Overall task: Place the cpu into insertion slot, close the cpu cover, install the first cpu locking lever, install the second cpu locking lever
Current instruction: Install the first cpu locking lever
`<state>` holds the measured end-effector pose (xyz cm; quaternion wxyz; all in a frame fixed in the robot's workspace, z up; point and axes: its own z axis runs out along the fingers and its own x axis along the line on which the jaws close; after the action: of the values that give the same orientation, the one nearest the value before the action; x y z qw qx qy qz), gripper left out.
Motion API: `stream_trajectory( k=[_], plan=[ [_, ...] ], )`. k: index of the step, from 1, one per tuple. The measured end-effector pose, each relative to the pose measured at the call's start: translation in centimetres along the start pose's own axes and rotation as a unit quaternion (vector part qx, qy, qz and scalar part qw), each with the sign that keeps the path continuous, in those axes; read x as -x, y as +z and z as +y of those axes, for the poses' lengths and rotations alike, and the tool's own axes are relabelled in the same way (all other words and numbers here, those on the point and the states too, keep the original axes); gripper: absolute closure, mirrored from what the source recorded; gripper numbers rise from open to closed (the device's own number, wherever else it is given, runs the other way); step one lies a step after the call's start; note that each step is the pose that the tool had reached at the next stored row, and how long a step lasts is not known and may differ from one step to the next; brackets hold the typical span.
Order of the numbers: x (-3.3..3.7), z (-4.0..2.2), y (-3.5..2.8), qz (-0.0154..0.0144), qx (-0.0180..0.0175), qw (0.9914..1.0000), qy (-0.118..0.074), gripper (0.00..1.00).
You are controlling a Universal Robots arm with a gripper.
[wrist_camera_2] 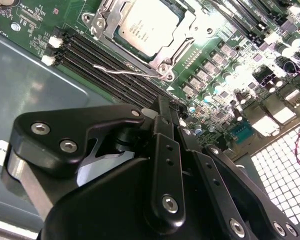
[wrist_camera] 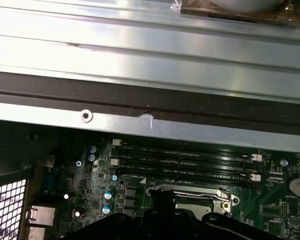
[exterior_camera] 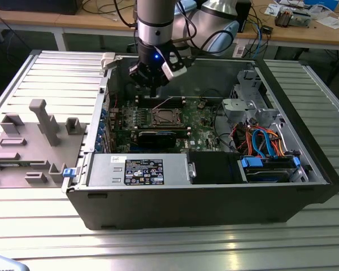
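Observation:
The cpu point(wrist_camera_2: 149, 27), a silver square chip, lies in the insertion slot point(exterior_camera: 168, 117) on the green motherboard point(wrist_camera_2: 225, 55). The cpu cover point(wrist_camera_2: 108, 21) lies flat around it as a silver frame. One wire locking lever point(wrist_camera_2: 125, 73) stands loose beside the socket, along the black memory slots; in the exterior view it rises as a thin pale line point(exterior_camera: 163, 102). My gripper point(exterior_camera: 153, 89) hangs above the board, just behind the socket. In the second wrist view its black fingers point(wrist_camera_2: 166, 131) lie pressed together with nothing between them, tips near the lever's hooked end point(wrist_camera_2: 167, 77).
The motherboard sits deep in an open black computer case point(exterior_camera: 203, 203) on a ribbed metal table. Memory slots point(wrist_camera: 185, 160) and a coin battery point(wrist_camera: 296, 186) flank the socket. Cables and drive bays point(exterior_camera: 265, 147) fill the exterior view's right. A grey fixture point(exterior_camera: 39, 121) stands left.

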<state>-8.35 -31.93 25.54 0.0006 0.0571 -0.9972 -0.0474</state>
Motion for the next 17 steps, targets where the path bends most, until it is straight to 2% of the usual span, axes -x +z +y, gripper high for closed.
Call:
stream_trajectory(
  k=[1,3,5,7,11,14,17],
  plan=[
    [0.01,0.12,0.03,0.0009,-0.0073,0.99997,0.0,0.89],
    [0.04,0.41,0.1,0.003,-0.0253,0.99967,0.0,0.89],
    [0.07,0.63,0.28,0.0043,-0.0373,0.9993,0.0,0.89],
    [0.15,0.78,0.77,0.0053,-0.0386,0.99924,0.0,0.89],
    [0.25,0.97,1.58,0.0053,-0.0374,0.99927,0.006,0.89],
    [0.65,1.13,1.97,0.0057,-0.0372,0.99927,0.006,0.89],
    [0.71,1.21,2.32,0.0061,-0.0373,0.99926,0.007,0.89]
  ],
)
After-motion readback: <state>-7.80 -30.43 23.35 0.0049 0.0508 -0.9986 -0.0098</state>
